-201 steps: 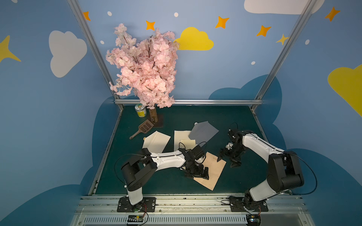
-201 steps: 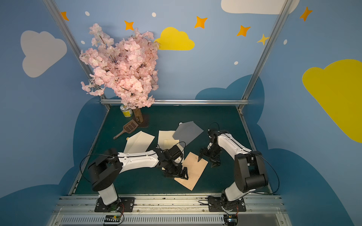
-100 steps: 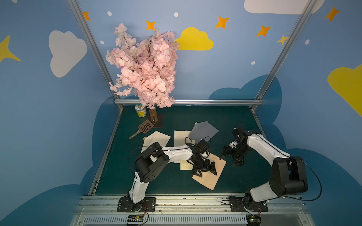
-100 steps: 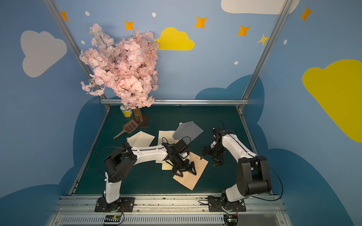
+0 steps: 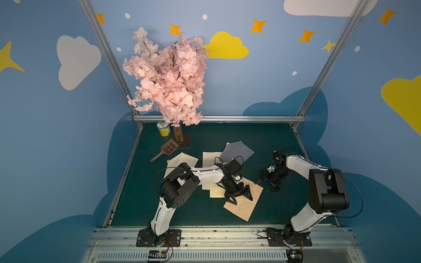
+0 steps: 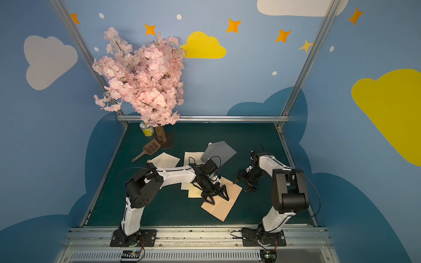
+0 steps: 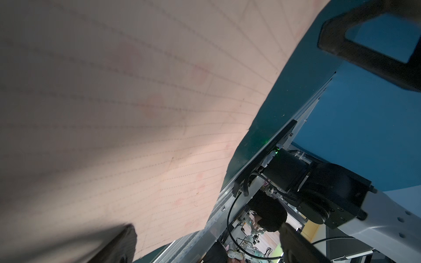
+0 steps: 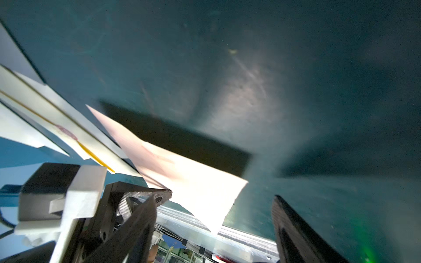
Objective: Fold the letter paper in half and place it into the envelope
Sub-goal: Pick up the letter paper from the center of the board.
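The letter paper [image 5: 245,203] [image 6: 224,206], tan with ruled lines, lies flat on the green mat and overlaps a cream envelope [image 5: 208,159] [image 6: 190,157]. My left gripper [image 5: 241,199] [image 6: 219,200] stands open on the paper's far-left part, fingertips spread on the sheet. In the left wrist view the paper [image 7: 114,113] fills the left part of the frame. My right gripper [image 5: 265,186] [image 6: 242,186] is open at the paper's right corner. In the right wrist view that corner [image 8: 200,182] lies between the two fingers [image 8: 293,232], lifted a little off the mat.
A second cream envelope [image 5: 182,162] and a grey envelope [image 5: 238,150] lie behind the paper. A brown scoop [image 5: 168,148], a yellow can [image 5: 163,128] and the pink blossom tree [image 5: 168,75] stand at the back left. The metal front rail [image 5: 216,230] borders the mat.
The left gripper has moved right and forward onto the paper, its elbow rising. The right gripper has come nearer to the paper's right corner and its jaws have narrowed somewhat.
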Robot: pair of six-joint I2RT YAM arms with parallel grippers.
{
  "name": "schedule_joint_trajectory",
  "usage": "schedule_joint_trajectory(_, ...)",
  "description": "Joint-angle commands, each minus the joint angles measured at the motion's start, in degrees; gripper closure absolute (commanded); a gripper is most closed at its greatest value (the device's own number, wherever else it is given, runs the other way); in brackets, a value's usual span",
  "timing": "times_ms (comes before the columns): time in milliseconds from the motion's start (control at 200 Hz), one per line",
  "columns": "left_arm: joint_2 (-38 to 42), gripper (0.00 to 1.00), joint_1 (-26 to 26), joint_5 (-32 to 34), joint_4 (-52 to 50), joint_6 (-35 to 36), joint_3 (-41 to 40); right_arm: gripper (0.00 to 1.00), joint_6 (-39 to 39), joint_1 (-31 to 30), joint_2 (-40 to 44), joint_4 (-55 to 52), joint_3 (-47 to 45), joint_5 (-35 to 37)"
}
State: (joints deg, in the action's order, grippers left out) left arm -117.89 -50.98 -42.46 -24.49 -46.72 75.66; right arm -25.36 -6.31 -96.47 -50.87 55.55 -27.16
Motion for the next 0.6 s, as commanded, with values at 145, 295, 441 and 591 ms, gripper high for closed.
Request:
schedule_joint_trajectory(145,-2.26,0.02,2.33,12.07,2.90,4.28,-3.13,0.37,-1.18,0.24,-1.53,7.32,-4.08,-6.00)
schedule_joint_trajectory(295,-2.50,0.03,2.40,12.05,2.96,4.40,-3.06,0.48,-1.35,0.50,-0.42,9.52,-6.23,-7.20)
schedule_joint_trajectory(441,-2.79,0.03,2.38,12.06,3.23,4.31,-2.98,0.55,-1.34,0.68,0.32,10.51,-7.70,-7.90)
schedule_joint_trajectory(591,-2.92,0.03,2.38,11.98,3.16,4.49,-3.02,0.74,-1.63,0.94,2.20,12.83,-9.36,-9.37)
